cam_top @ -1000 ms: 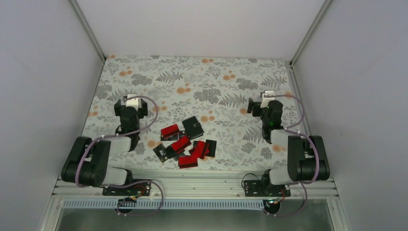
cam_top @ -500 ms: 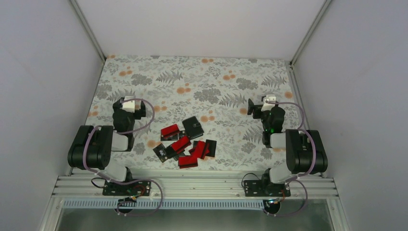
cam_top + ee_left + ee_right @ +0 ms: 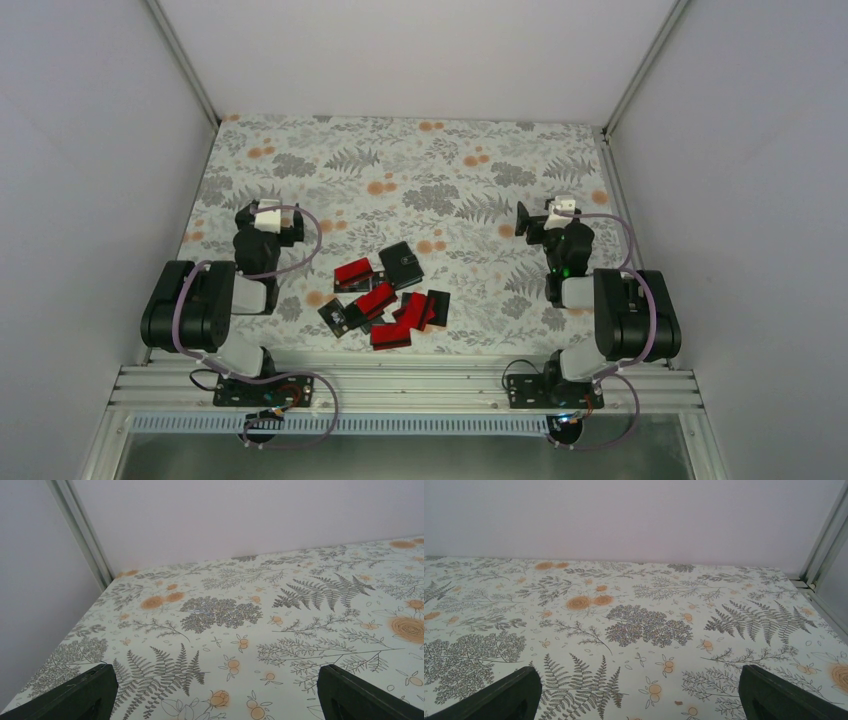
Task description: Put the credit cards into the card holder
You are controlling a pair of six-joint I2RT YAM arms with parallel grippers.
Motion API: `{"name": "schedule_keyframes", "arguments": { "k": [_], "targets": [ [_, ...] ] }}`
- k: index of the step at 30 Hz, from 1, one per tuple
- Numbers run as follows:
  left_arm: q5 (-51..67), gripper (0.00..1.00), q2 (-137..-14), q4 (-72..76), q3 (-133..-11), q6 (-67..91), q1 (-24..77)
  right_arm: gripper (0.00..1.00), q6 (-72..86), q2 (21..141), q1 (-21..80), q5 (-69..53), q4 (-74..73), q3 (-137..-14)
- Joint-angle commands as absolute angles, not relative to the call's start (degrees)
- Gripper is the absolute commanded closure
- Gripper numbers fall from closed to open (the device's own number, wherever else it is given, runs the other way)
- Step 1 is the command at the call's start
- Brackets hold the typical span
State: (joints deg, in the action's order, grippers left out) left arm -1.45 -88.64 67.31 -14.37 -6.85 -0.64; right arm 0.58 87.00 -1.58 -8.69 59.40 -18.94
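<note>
Barely shifted since a second ago, my left claw (image 3: 268, 216) and right claw (image 3: 548, 215) hang spread wide, flanking credit cards (image 3: 385, 305) and card holder (image 3: 401, 262) at lower centre frame.

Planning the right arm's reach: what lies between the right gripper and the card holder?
Only bare patterned tabletop, as the top view shows, between the right gripper and the card holder; the cards lie clear of that stretch.

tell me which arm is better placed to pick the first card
Left, slightly. The left gripper sits closer to the credit cards, nearest the red card on the pile's left side; the right gripper is farther off. Both are open, empty and facing bare table.
</note>
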Motion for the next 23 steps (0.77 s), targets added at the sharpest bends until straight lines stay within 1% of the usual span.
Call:
{"name": "schedule_keyframes", "arguments": {
  "k": [1, 23],
  "targets": [
    [0.06, 0.0, -88.91, 70.4, -14.32, -6.47, -0.88, 0.0, -0.08, 87.1, -1.95, -8.44, 63.01, -18.2],
    [0.08, 0.0, -88.87, 70.4, -14.32, -6.47, -0.88, 0.0, -0.27, 87.21, -1.94, -9.23, 62.93, -18.29]
  ]
}}
